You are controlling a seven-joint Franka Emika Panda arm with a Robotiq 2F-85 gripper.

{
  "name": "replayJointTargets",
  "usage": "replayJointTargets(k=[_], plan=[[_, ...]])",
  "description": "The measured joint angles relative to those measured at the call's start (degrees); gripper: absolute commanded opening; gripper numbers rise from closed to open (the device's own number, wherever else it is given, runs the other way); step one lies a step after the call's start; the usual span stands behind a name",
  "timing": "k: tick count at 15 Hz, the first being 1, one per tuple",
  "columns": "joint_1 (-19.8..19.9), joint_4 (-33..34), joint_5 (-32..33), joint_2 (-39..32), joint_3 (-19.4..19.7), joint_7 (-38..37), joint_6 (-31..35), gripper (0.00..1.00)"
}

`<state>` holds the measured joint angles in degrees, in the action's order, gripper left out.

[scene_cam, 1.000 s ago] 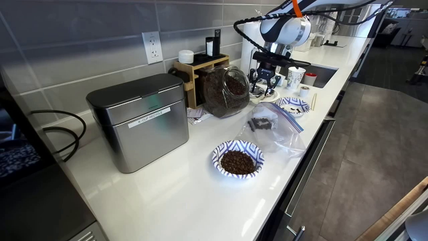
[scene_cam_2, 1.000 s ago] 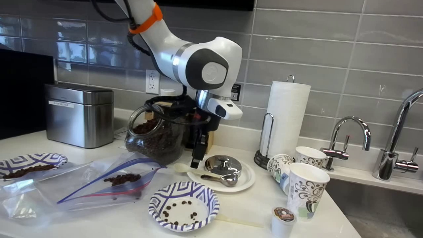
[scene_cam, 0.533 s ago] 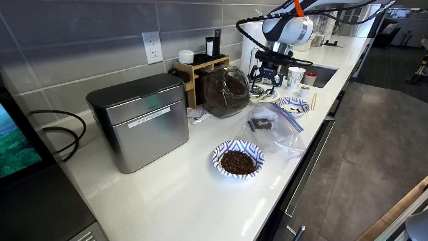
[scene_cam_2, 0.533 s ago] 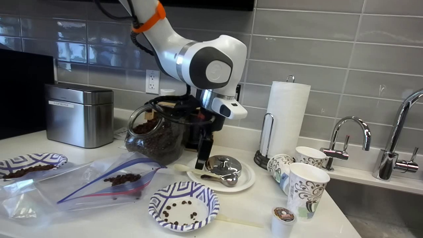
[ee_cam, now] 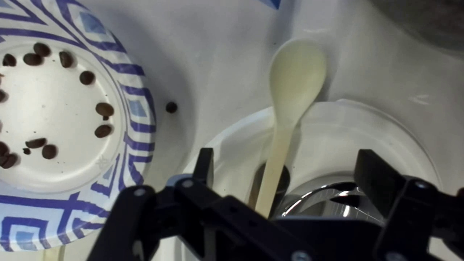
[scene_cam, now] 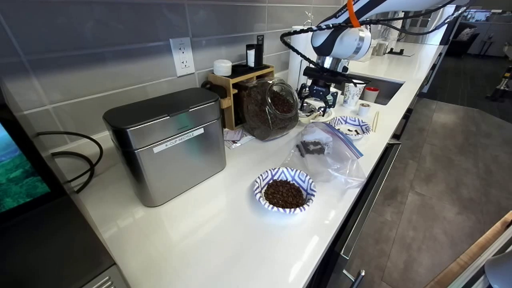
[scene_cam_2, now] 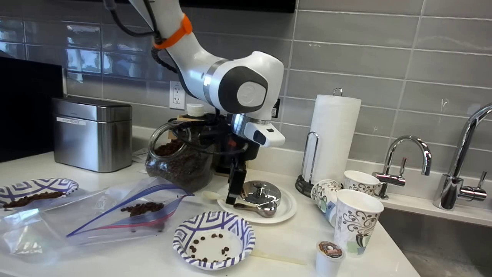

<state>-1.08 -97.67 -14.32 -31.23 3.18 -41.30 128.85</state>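
My gripper (ee_cam: 288, 168) stands spread wide, with nothing pinched. The spoon (ee_cam: 285, 125) lies in the gap between its fingers: handle across the plate (ee_cam: 337, 145), head past the rim and over the surface (ee_cam: 217, 98). Contact between fingertips and plate I could not confirm. The metal lid (ee_cam: 337, 197) shares the gap, close by the finger at the wrist view's right. In an exterior view the scoop (scene_cam_2: 266, 209) lies beside the lid; the dark part beneath the spoon's handle is probably the scoop's grip.

Judgement: a sound hold on the spoon calls for a slight wrist turn, so that the pads meet the slanting handle squarely, and for a spot nearer the neck, clear of lid and scoop. Closing should be slow; the spoon looks light and would likely slide.

Just beside the plate: a paper bowl (ee_cam: 125, 69) with scattered beans (ee_cam: 104, 108). Beyond: a bag (scene_cam: 344, 168) and a jar (scene_cam: 264, 116), both containing beans. Well apart: a second bowl (scene_cam: 284, 173) holding many more, and the bin (scene_cam: 184, 160).
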Motion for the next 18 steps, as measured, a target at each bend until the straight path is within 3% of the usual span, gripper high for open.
replayJointTargets(k=[2,4,6,14,16,18], plan=[[-0.23,0.00,0.28,-0.53,0.24,-0.04,2.02,0.97],[-0.57,0.02,0.71,-1.02,0.54,-0.10,3.34,0.73],[-0.89,0.05,1.19,-1.50,0.75,-0.22,4.07,0.65],[-1.31,0.18,2.37,-2.10,1.38,-0.68,4.70,0.03],[-1.31,0.27,2.39,-2.09,1.52,-0.68,4.70,0.00],[-1.30,0.31,2.39,-2.04,1.63,-0.68,4.70,0.03]])
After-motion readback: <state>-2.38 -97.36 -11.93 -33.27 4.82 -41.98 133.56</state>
